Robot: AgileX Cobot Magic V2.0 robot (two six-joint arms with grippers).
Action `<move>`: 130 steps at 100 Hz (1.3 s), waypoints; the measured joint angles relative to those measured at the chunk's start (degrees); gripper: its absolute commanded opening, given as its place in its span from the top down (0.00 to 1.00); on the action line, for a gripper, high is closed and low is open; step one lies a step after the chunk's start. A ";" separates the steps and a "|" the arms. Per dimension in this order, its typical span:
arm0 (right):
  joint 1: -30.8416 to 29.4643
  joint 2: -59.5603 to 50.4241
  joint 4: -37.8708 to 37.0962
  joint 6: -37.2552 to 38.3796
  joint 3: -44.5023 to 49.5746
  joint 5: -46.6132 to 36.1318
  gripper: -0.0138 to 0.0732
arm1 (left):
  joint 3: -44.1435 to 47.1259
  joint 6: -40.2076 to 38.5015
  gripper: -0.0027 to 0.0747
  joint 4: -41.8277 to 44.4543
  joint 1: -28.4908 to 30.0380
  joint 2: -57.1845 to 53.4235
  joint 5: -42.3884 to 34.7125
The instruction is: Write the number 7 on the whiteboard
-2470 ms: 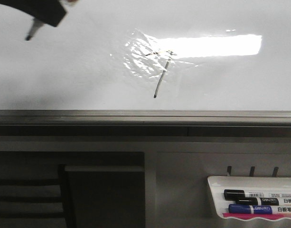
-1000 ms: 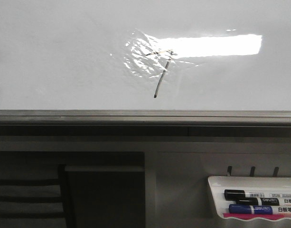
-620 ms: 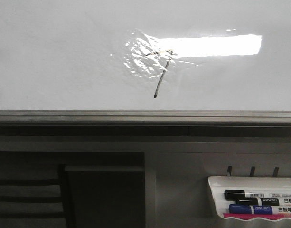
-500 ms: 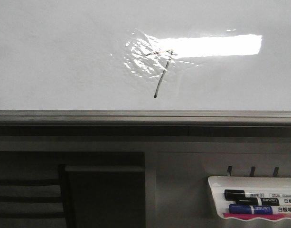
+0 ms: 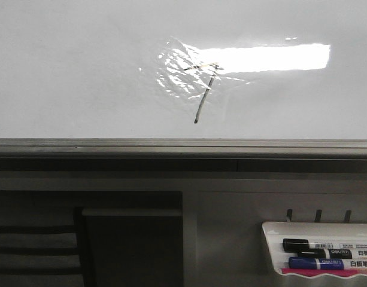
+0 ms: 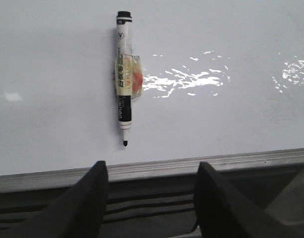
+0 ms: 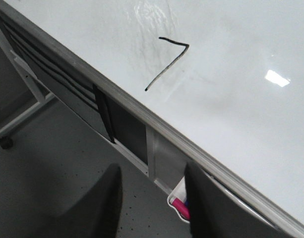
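There's the number 7, thin and dark, drawn on the whiteboard: a short top stroke, then a longer stroke slanting down to the left. Its upper part sits right in the wrinkled bright reflection, so the top bar is hard to read from the front. From the right wrist it shows cleanly, the number 7 crisp against the glossy white whiteboard, its lower tip ending near the grey bottom rail without touching it.
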 measured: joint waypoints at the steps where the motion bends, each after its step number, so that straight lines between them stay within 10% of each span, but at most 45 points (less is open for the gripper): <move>1: 0.00 0.00 0.00 0.01 0.00 -0.02 0.67 | 0.33 0.04 0.50 0.00 0.00 -0.36 -0.25; 19: 0.00 0.00 0.11 0.50 0.00 -1.25 0.93 | 6.09 0.14 0.72 0.00 0.00 -5.96 -5.12; 34: 0.00 0.00 0.11 0.59 0.00 -1.23 0.92 | 6.69 0.26 0.99 0.00 0.00 -6.17 -6.10; 99: 0.00 0.00 0.11 0.59 0.00 -1.64 0.92 | 6.92 0.39 0.99 0.00 0.00 -6.77 -6.65; 130: 0.00 0.00 0.11 0.62 0.00 -1.64 0.92 | 20.28 0.39 0.99 0.44 0.00 -26.77 -9.69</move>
